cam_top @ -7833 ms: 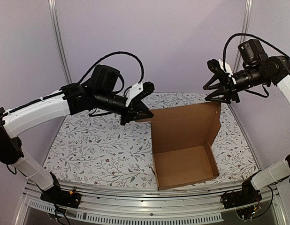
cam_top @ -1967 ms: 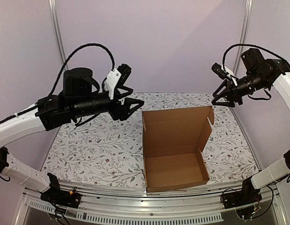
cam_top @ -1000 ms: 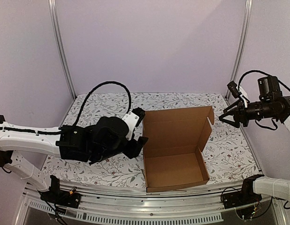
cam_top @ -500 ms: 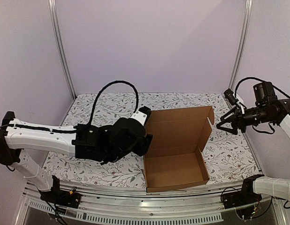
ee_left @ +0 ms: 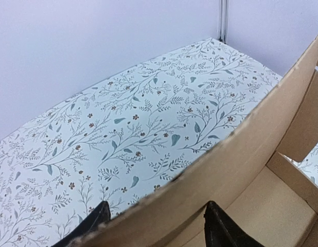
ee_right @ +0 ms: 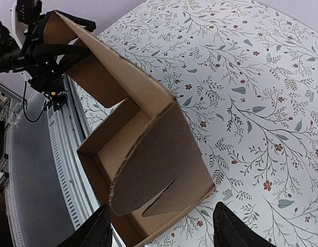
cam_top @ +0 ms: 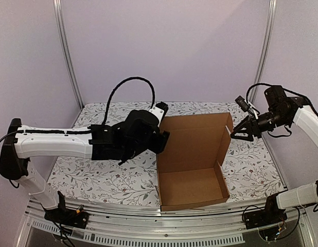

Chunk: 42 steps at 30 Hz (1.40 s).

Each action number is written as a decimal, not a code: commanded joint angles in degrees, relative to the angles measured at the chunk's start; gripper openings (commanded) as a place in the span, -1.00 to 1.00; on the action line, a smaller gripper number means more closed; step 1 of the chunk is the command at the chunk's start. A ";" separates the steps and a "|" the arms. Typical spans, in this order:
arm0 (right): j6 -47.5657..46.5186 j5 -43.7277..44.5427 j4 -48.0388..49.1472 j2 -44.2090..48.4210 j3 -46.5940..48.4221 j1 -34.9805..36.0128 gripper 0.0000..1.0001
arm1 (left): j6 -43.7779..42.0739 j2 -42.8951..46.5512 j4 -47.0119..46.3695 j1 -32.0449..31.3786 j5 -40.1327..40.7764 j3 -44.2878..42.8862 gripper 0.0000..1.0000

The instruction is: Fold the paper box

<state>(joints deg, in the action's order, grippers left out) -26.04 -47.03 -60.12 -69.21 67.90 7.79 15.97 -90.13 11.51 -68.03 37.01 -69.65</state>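
Observation:
The paper box point(cam_top: 192, 188) is a brown cardboard tray near the table's front, its lid point(cam_top: 192, 141) standing upright at the back. My left gripper point(cam_top: 163, 138) is at the lid's left edge. In the left wrist view that cardboard edge point(ee_left: 226, 154) runs between the open fingertips point(ee_left: 97, 222), with a gap on each side. My right gripper point(cam_top: 234, 134) hovers open just off the lid's right corner. In the right wrist view the rounded side flap point(ee_right: 159, 170) with a slit hangs ahead of the wide-spread right gripper point(ee_right: 161, 234), untouched.
A floral cloth point(cam_top: 102, 175) covers the table. An aluminium rail point(cam_top: 148, 221) runs along the front edge and metal posts point(cam_top: 66, 51) stand at the back corners. My left arm point(cam_top: 56, 144) stretches across the table's left half.
The left gripper has turned and is now open at the lid's left edge. The right gripper has moved left and in toward the lid's right corner. The box has stayed put.

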 commanded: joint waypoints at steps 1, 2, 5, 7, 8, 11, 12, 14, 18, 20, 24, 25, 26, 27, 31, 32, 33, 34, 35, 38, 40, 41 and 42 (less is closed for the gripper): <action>0.03 -4.73 2.65 -3.11 3.82 -0.22 0.31 | -6.63 -3.13 -7.00 4.26 -6.05 -3.48 0.23; 0.75 -5.31 4.21 -3.71 4.52 -0.19 0.31 | -7.93 -4.24 -7.44 5.09 -6.66 -4.60 0.23; 4.06 -5.63 8.79 -6.00 6.38 0.70 0.31 | -10.78 -7.84 -7.86 7.46 -8.97 -9.48 0.23; 5.32 -6.06 8.80 -8.04 8.88 1.68 0.30 | -11.94 -9.84 -7.30 8.34 -9.75 -12.25 0.22; 5.76 -6.35 8.33 -8.90 9.86 1.99 0.30 | -12.54 -10.47 -7.11 8.49 -10.03 -13.24 0.22; 5.46 -5.44 8.15 -9.07 11.11 2.14 0.30 | -13.17 -11.12 -7.16 8.53 -10.21 -14.33 0.22; 5.30 -4.50 7.98 -8.83 11.38 2.06 0.31 | -13.12 -10.64 -6.78 8.53 -10.22 -14.37 0.23; 4.57 -2.87 6.25 -7.73 11.72 2.06 0.33 | -12.11 -8.73 -5.56 8.28 -11.19 -13.59 0.25; -0.25 -1.75 -0.55 -2.52 11.73 1.11 0.42 | -12.94 0.03 -6.06 5.77 -14.51 -6.78 0.37; -1.83 -3.19 -3.68 0.22 12.24 -1.31 0.44 | -13.57 5.03 -6.32 4.88 -14.33 -2.98 0.42; -8.69 -1.91 -11.97 1.59 15.33 -4.22 0.47 | -12.77 11.23 -2.29 6.61 -14.69 1.58 0.53; -11.26 -1.49 -13.41 1.20 15.65 -4.84 0.46 | -13.03 11.62 -0.61 7.34 -15.78 1.51 0.54; -12.62 -1.34 -14.69 0.79 15.75 -5.78 0.46 | -13.46 11.65 0.71 7.93 -16.31 1.28 0.54; -14.45 -1.32 -16.09 -0.14 15.91 -6.41 0.46 | -13.99 11.39 1.58 8.40 -16.83 1.02 0.53; -21.52 -0.88 -20.29 -3.92 16.66 -10.43 0.42 | -14.29 8.83 2.90 9.72 -16.81 -0.53 0.37; -24.19 -1.05 -21.27 -4.97 16.96 -11.90 0.40 | -14.14 8.22 2.25 9.76 -17.66 -0.57 0.30; -26.07 -1.39 -22.55 -5.70 17.49 -13.24 0.40 | -13.88 7.64 1.56 9.84 -19.14 -0.55 0.24; -29.01 -1.82 -24.54 -7.07 18.05 -14.45 0.40 | -13.57 6.98 0.93 9.84 -20.61 -0.62 0.18; -33.63 -1.76 -27.41 -8.20 18.65 -15.26 0.39 | -13.13 6.25 0.60 9.80 -21.40 -0.77 0.14; -43.41 2.06 -31.28 -10.16 18.19 -15.68 0.39 | -11.27 3.55 -0.62 9.77 -21.92 -1.28 0.12; -47.97 3.67 -27.25 -10.06 14.93 -15.63 0.40 | -10.67 1.78 -2.63 9.75 -22.20 -1.28 0.11; -48.41 3.49 -24.64 -9.31 12.92 -15.63 0.40 | -10.69 0.79 -3.16 9.68 -22.09 -1.63 0.09; -49.05 2.91 -22.42 -8.79 10.76 -15.51 0.41 | -10.77 -0.17 -3.78 9.65 -21.67 -1.90 0.07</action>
<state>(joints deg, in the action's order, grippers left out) -64.40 -45.84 -75.42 -79.48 83.88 -7.90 4.03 -87.24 10.70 -58.92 16.53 -69.80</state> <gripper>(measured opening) 0.700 0.550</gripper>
